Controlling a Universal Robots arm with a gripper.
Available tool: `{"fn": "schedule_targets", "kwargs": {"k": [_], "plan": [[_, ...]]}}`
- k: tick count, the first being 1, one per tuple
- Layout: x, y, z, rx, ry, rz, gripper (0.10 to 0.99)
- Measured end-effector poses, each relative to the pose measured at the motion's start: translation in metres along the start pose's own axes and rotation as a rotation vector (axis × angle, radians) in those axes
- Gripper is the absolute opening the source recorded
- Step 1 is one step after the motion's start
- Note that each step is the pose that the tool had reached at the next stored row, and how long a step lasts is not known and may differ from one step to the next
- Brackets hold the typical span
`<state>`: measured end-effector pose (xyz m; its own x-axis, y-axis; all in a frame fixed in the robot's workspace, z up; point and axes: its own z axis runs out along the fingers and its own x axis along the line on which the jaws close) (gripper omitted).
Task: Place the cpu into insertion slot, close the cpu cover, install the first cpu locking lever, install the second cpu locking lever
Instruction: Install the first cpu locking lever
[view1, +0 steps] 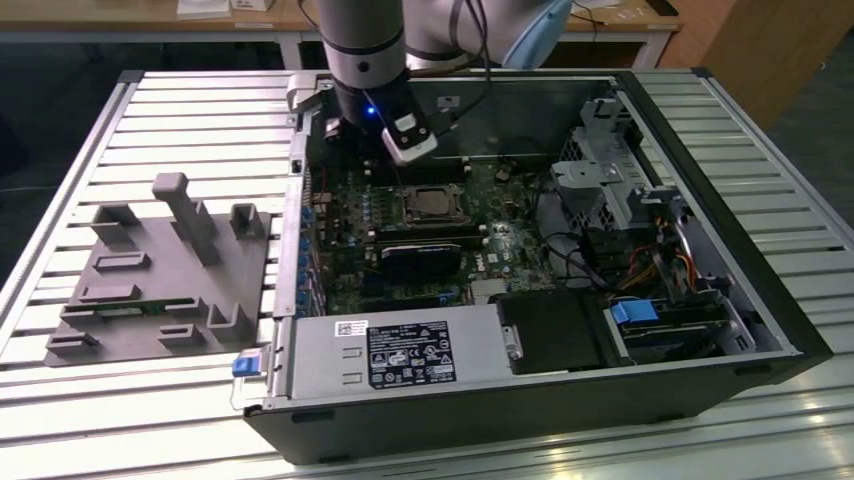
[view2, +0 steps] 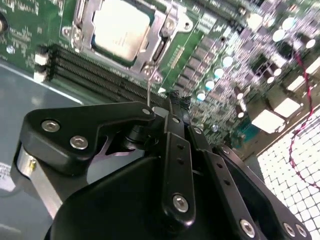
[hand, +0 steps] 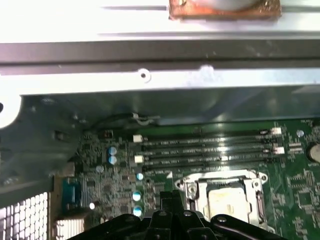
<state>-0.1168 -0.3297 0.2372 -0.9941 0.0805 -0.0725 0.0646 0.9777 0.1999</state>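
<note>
Cpu (view2: 121, 27) lies framed by cpu cover (view2: 159, 20) on motherboard (view2: 215, 30)

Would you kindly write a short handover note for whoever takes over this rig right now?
Pincer: shut, empty, low over the motherboard beside the socket.
Cpu: seated in the insertion slot.
Cpu cover: appears lowered flat around the chip.
Levers: one thin locking lever stands up at the socket's corner, unlatched; the other I cannot make out.
Done: cpu placed, cover seemingly closed. Left: the levers, as far as can be seen.
</note>
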Motion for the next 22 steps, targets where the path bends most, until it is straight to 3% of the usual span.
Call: {"fn": "schedule_targets", "kwargs": {"k": [4, 13, 22], "plan": [[0.0013, -0.0001, -0.0001, -0.037, 0.0023, 0.003, 0.106], [-0.0021, 0.0001, 0.0003, -0.038, 0.0023, 0.003, 0.106], [-0.0192, 0.0012, 0.0020, -0.038, 0.0023, 0.003, 0.106]]}}
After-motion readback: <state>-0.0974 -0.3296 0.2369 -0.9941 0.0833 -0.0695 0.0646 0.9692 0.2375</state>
